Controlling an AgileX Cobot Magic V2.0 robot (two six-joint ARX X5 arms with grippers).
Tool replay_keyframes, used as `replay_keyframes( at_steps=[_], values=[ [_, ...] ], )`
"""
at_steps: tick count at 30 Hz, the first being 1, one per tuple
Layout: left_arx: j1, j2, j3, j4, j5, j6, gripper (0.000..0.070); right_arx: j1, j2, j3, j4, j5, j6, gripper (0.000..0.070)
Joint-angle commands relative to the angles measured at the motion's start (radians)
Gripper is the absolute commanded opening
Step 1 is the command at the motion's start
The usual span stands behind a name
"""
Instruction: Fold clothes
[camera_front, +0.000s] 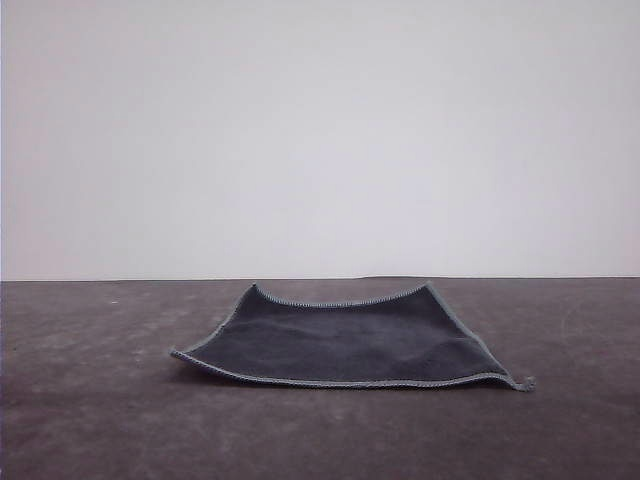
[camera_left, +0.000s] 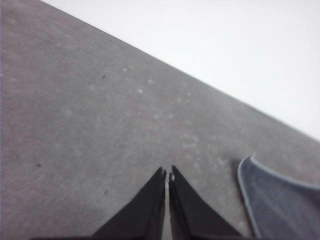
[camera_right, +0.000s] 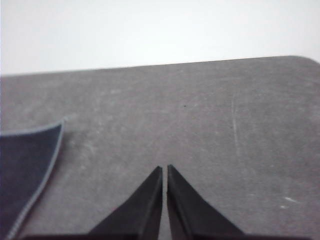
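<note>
Nearest me, my left claw and right claw hover over bare bench, tips pressed together, gripping nothing. Beyond, mid-bench, the microfibre cloth lies spread, grey face up. Its curled near edge could slip a pinch, I reckon. Wrist views catch single corners; the front view shows the whole square.

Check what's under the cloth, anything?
The dark grey cloth lies spread on the grey table, its near edge and corners curling slightly up. Nothing pokes out along its edges. Whatever lies beneath its middle, and its underside, is covered.
</note>
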Motion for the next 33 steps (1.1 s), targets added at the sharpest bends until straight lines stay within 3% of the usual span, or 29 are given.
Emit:
replay_keyframes(
  at_steps=[1,5,10,15,23,27,33],
  values=[
    [0.000,0.000,-0.016,0.039,-0.001,-0.047,0.0000,-0.001,0.001,0.000,0.019,0.000,0.097,0.0012],
    [0.000,0.000,0.022,0.086,-0.004,-0.042,0.0001,-0.001,0.001,0.029,0.023,0.000,0.130,0.0009],
    [0.000,0.002,0.124,0.068,-0.021,0.041,0.0003,-0.001,0.002,0.131,0.000,0.000,0.133,0.0007],
    [0.000,0.050,0.306,-0.128,-0.025,0.079,0.0004,-0.001,0.026,0.290,-0.174,0.000,0.136,0.0007],
    [0.000,0.266,0.586,-0.489,-0.006,0.184,0.0003,0.000,0.171,0.510,-0.472,-0.031,0.112,0.0007],
    [0.000,0.384,0.662,-0.586,0.080,0.218,0.0003,0.000,0.280,0.568,-0.556,-0.102,0.052,0.0007],
    [-0.004,0.531,0.705,-0.638,0.209,0.249,0.0003,0.008,0.436,0.576,-0.548,-0.240,-0.023,0.0007]
  ],
)
